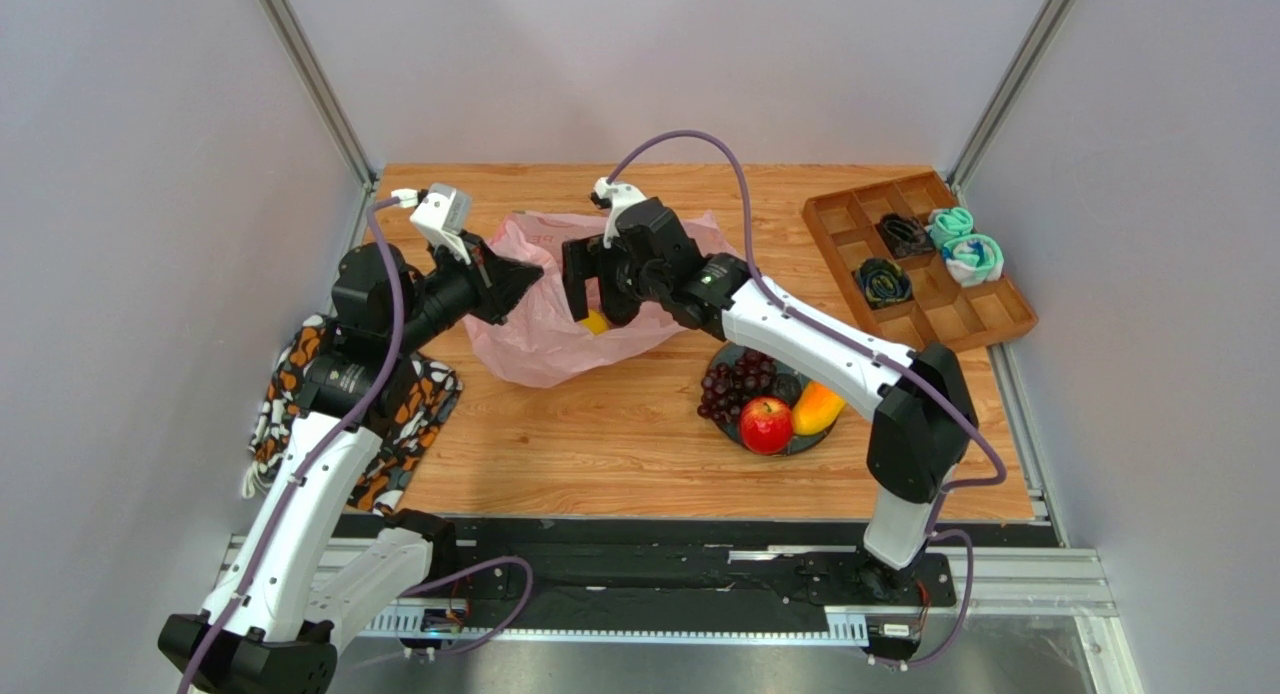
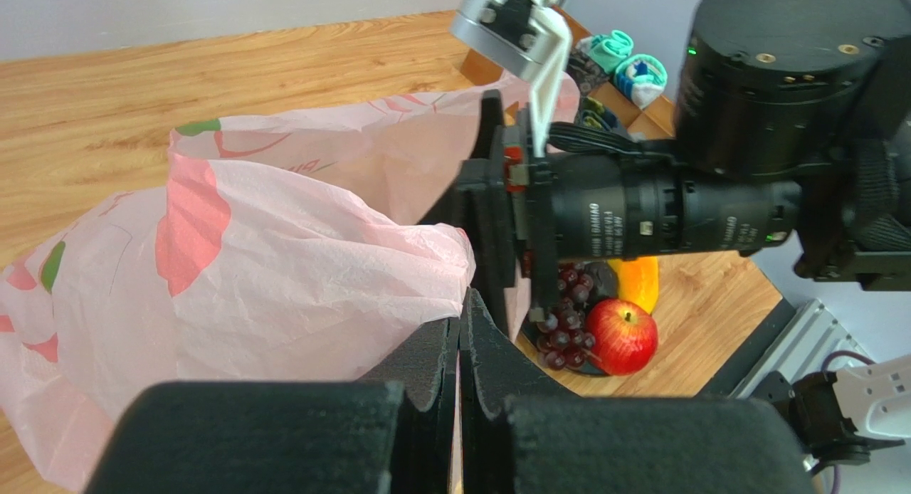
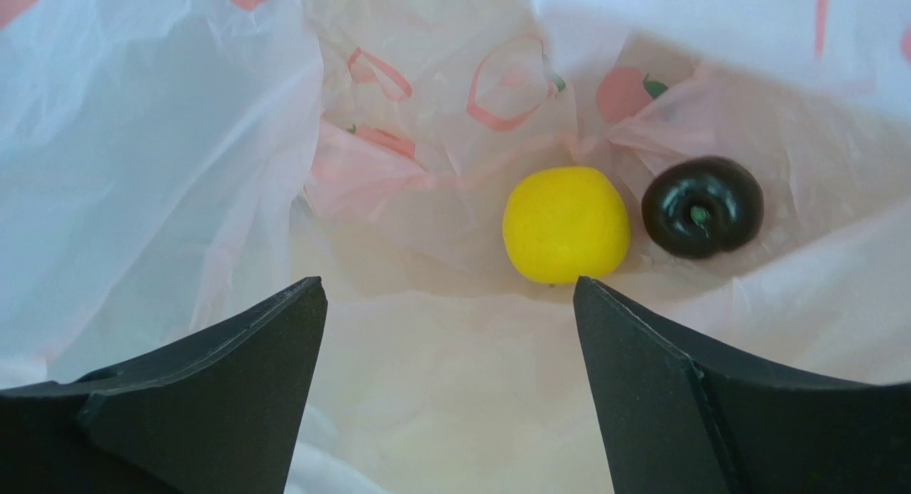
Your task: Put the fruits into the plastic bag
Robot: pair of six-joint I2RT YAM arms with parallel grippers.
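Note:
The pink plastic bag (image 1: 534,334) lies open at the table's middle. My left gripper (image 1: 519,286) is shut on the bag's rim and holds it up; it shows in the left wrist view (image 2: 462,307) pinching the film (image 2: 267,270). My right gripper (image 1: 594,307) is open and empty inside the bag's mouth (image 3: 449,286). A yellow round citrus (image 3: 565,224) and a dark plum-like ball (image 3: 703,206) lie inside the bag (image 3: 160,142). A red apple (image 1: 766,423), purple grapes (image 1: 733,382) and a yellow mango (image 1: 818,408) lie on a dark plate (image 1: 804,444).
A brown compartment tray (image 1: 920,262) with teal and black coiled bundles stands at the back right. An orange-black patterned cloth (image 1: 376,424) lies at the left under my left arm. The plate of fruit sits right of the bag, near my right arm.

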